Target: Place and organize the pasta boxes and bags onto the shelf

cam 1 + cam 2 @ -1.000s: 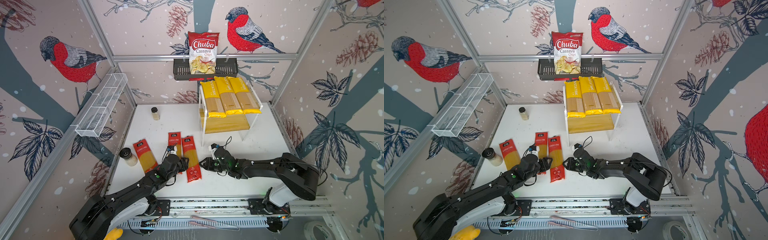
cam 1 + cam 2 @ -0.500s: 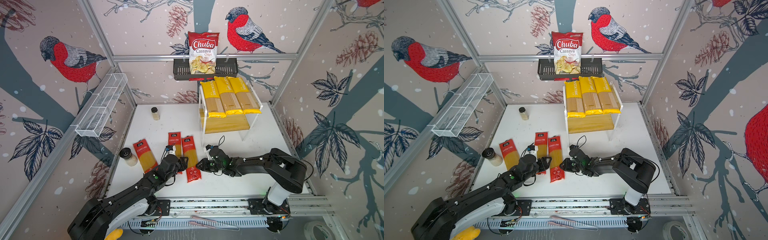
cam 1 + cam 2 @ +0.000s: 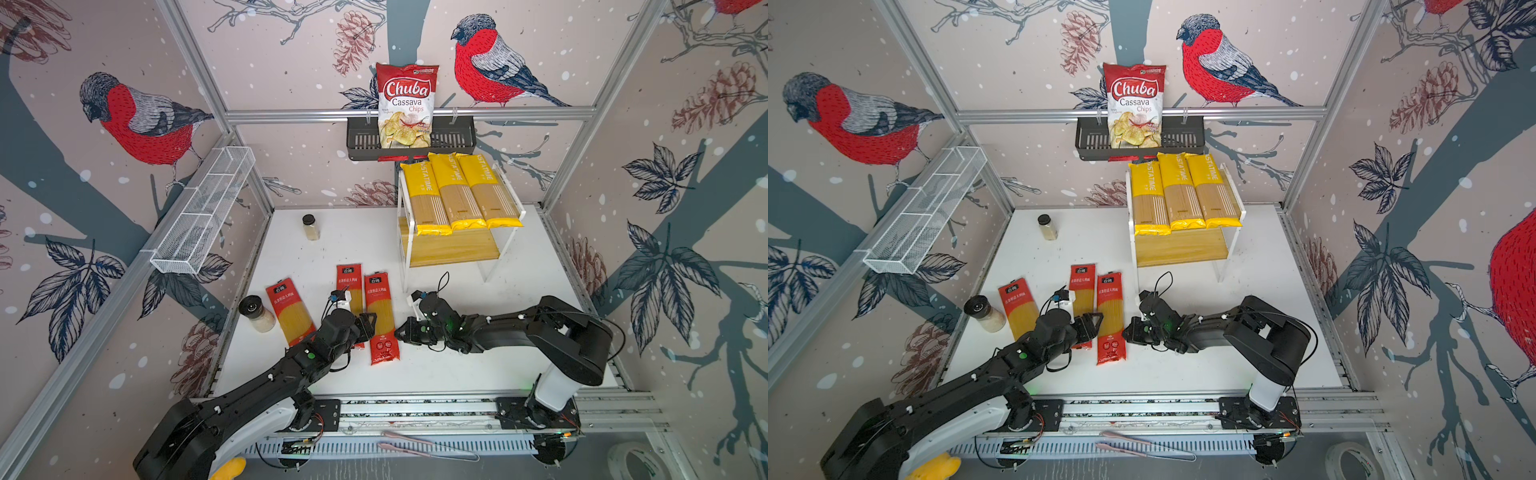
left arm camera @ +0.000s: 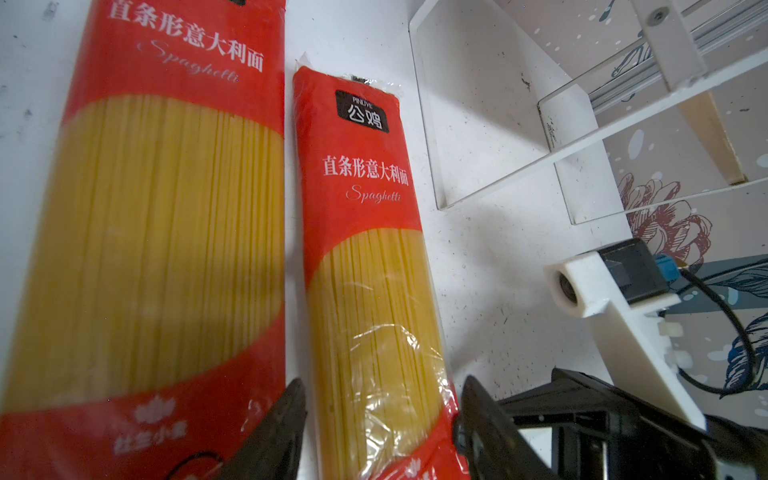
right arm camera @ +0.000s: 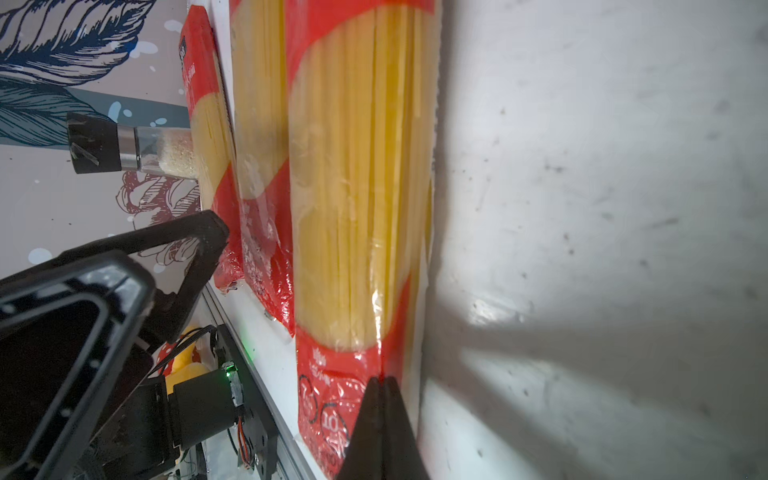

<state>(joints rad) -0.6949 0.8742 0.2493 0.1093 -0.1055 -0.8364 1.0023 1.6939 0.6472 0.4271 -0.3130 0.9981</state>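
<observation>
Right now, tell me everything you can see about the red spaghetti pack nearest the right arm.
The red spaghetti pack is a long, flat film bag: red ends, clear middle showing yellow strands, black label and white Chinese text at the far end. It lies flat on the white table, beside another red pack. The left gripper straddles its near end, fingers apart; the right gripper, fingers shut, touches its side edge.

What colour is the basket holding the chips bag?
Black wall basket, clearest in a top view.
</observation>
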